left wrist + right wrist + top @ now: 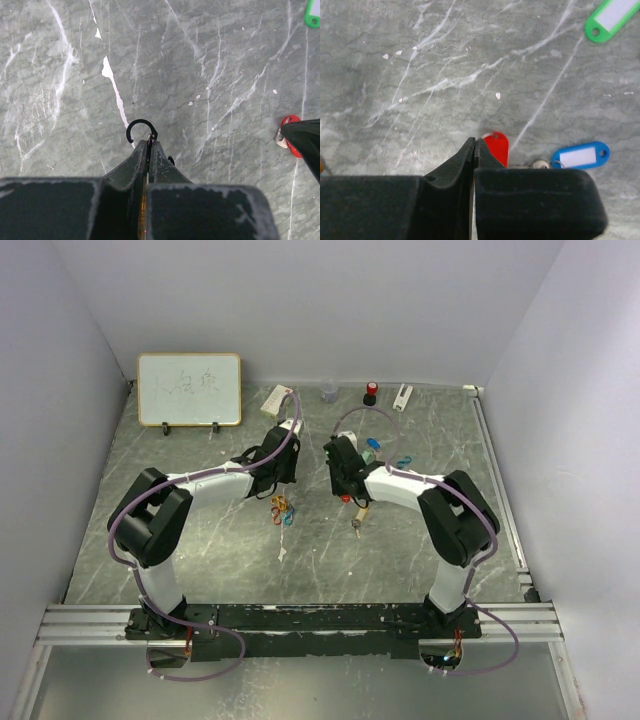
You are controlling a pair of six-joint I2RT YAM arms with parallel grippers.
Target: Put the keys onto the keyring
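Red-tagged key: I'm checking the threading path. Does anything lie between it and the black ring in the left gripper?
Nothing visible does: in the left wrist view only bare table separates the black ring from the red-tagged key.

One camera, high behind, overlooks the whole table (200, 540); both wrist cameras look down (very close), sharing the red tag (496, 146) (291, 120).

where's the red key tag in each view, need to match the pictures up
top external: the red key tag is a small red spot just right of centre, at the tip of the right gripper.
left wrist: right edge, mid-height, partly under a dark finger.
right wrist: bottom centre, just past the closed fingertips.
shared landmark: the right gripper, right at the tag in all three.
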